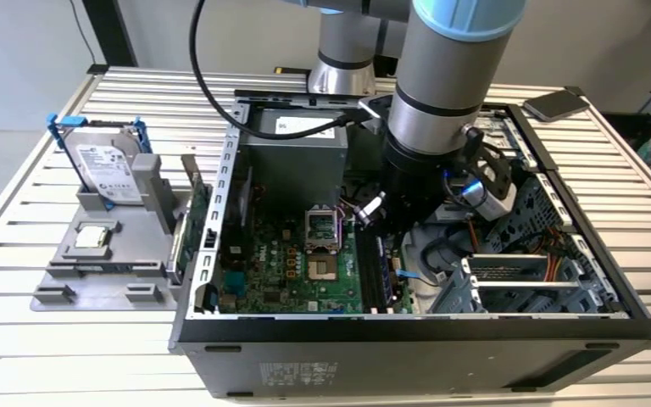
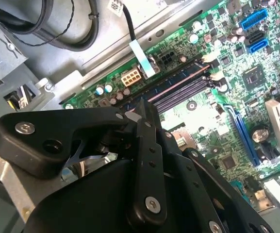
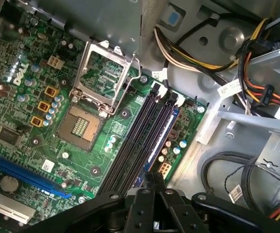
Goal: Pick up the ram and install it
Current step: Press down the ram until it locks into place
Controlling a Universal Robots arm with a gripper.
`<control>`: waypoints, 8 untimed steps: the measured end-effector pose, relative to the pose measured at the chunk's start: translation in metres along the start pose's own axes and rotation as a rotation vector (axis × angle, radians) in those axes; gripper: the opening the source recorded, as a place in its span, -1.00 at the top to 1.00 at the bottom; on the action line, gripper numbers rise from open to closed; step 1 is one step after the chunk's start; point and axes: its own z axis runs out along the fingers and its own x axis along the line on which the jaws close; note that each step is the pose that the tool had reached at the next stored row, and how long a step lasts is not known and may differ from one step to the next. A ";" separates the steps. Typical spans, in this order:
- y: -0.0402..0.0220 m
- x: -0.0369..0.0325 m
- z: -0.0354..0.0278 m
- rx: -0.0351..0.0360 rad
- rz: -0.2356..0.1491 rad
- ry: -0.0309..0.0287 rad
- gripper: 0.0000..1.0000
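Exterior view: arm [image 1: 439,102] reaches down into open computer case [image 1: 416,326], over motherboard [image 1: 292,271].
Gripper [image 3: 153,178]: fingers drawn together, tips just above the memory slots [image 3: 140,136].
Ram [image 3: 160,138]: thin dark stick standing in the slot row, under the fingertips.
Grip on ram: cannot tell.

Inside the open computer case [image 1: 416,326] the arm [image 1: 444,110] reaches down over the memory slots [image 3: 140,141], the gripper [image 3: 154,187] low above their far end — its fingers [image 2: 147,121] pressed together. Room is tight there: a bundle of power cables [image 3: 198,48] and the drive cage [image 1: 529,280] crowd one side, the raised socket frame [image 3: 106,77] the other. The motherboard [image 1: 292,263] toward the exterior view's left lies open — bounded by an upright expansion card [image 1: 197,225] outside the case wall.
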 end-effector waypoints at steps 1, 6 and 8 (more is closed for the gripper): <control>0.0000 0.0000 0.0000 -0.0001 -0.006 -0.0002 1.00; 0.0000 0.0000 0.0000 -0.0011 -0.074 -0.0029 1.00; 0.0000 0.0000 0.0000 -0.0016 -0.104 -0.0040 1.00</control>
